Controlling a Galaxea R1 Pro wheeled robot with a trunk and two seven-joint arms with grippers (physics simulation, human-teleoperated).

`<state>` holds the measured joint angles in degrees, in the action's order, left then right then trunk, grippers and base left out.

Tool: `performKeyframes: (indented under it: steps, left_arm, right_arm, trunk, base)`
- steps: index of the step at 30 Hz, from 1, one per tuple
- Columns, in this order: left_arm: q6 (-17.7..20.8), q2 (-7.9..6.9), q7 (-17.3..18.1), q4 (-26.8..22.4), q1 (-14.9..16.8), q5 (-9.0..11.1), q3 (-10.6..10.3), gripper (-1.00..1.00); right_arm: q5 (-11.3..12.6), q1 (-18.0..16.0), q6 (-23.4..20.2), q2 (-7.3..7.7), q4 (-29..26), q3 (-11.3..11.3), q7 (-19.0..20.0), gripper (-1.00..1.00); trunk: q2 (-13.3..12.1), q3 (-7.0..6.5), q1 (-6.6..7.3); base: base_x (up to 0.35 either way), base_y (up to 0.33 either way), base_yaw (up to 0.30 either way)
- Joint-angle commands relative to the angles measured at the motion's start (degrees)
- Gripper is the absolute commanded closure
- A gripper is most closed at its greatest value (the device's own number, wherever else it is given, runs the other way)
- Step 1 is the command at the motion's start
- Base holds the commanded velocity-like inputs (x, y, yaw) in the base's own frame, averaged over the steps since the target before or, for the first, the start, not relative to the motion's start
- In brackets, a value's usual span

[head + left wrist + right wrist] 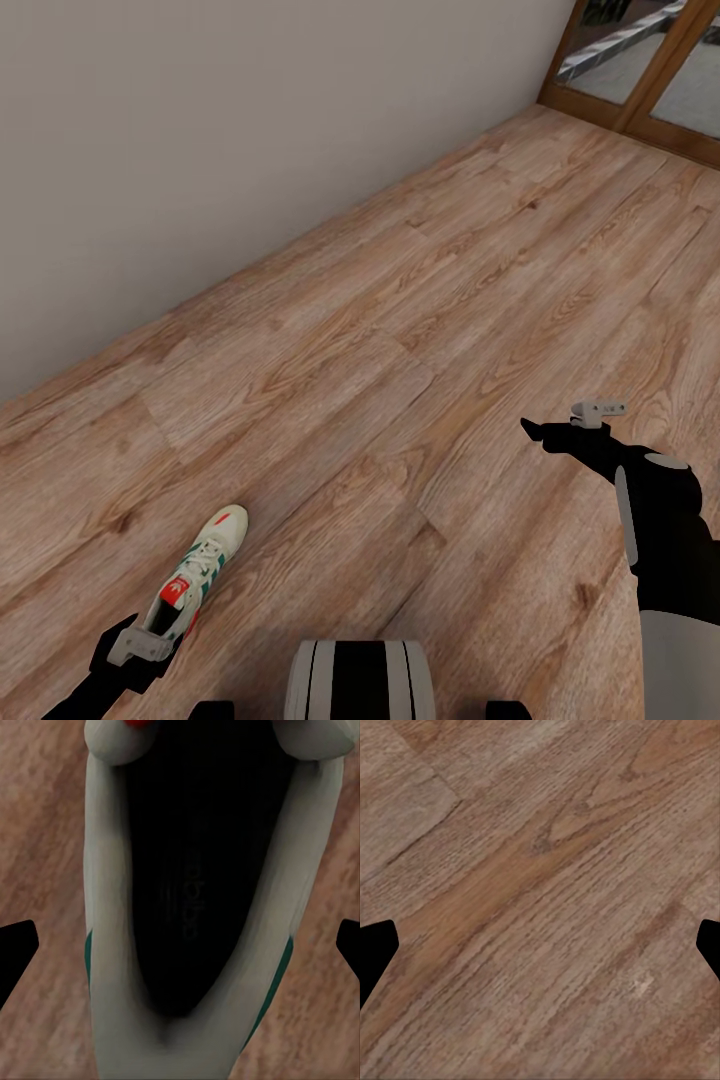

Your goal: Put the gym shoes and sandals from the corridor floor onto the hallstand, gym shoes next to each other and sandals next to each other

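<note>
Where the head camera looks down a corridor, one shoe [196, 577] lies on the floor [420, 330] near the lower left of the view, a short way out from a plain beige wall [250, 130]. It is a cream-white low sneaker, toe pointing away from the robot and angled slightly right. White laces cross its top, teal-green stripes run along its side, and there is a red-orange patch on the tongue and a small red mark near the toe.

From the left wrist camera, the shoe [112, 945] is seen from directly above its opening: a dark inner sole with faint lettering, a thick pale collar around it, slivers of teal at both sides, and a spot of red at the tongue end.

Low at the heel end of the shoe sits the left gripper [140, 640], black with a grey bracket. In the wrist view its two dark fingertips [16, 945] stand far apart, one on each side of the shoe, with floor showing between each tip and the shoe; it is spread wide and holds nothing.

Off at the right, the right gripper [545, 432] hovers over bare planks, well apart from the shoe. Its fingertips [375, 945] are likewise spread wide with nothing between them.

At the far upper right stands a wood-framed glass door [640, 70]. The floor is light-brown wood plank with visible grain and knots.
</note>
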<state>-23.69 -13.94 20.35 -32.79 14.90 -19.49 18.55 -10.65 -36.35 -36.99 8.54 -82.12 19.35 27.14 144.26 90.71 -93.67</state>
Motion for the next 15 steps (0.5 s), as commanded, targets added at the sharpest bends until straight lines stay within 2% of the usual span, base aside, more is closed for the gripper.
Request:
performKeyframes:
  steps: [1,5,10,15]
  left_arm:
    - [-0.3,0.06,0.3,0.0,0.0,-0.6,0.4,-1.0]
    - [-0.3,0.06,0.4,0.0,0.0,-0.6,0.4,-1.0]
    - [-0.3,0.06,0.4,0.0,0.0,-0.6,0.4,-1.0]
    - [-0.3,0.02,0.3,0.0,0.0,-0.6,0.4,-1.0]
  right_arm:
    - [-0.6,0.0,-0.2,-0.01,-0.1,0.1,0.5,-1.0]
    - [-0.6,0.0,-0.2,-0.01,-0.1,0.1,0.5,-1.0]
    - [-0.6,0.0,-0.2,-0.01,-0.1,0.1,0.5,-1.0]
    - [-0.6,0.0,-0.2,-0.01,-0.1,0.1,0.5,-1.0]
  trunk:
    - [0.0,0.04,0.01]
    - [0.0,0.05,0.01]
    - [0.1,1.23,-0.12]
    - [0.1,1.4,-0.12]
  base:
    - [0.0,0.0,0.0]
    - [0.0,0.0,0.0]
    - [0.0,0.0,0.0]
    - [0.0,0.0,0.0]
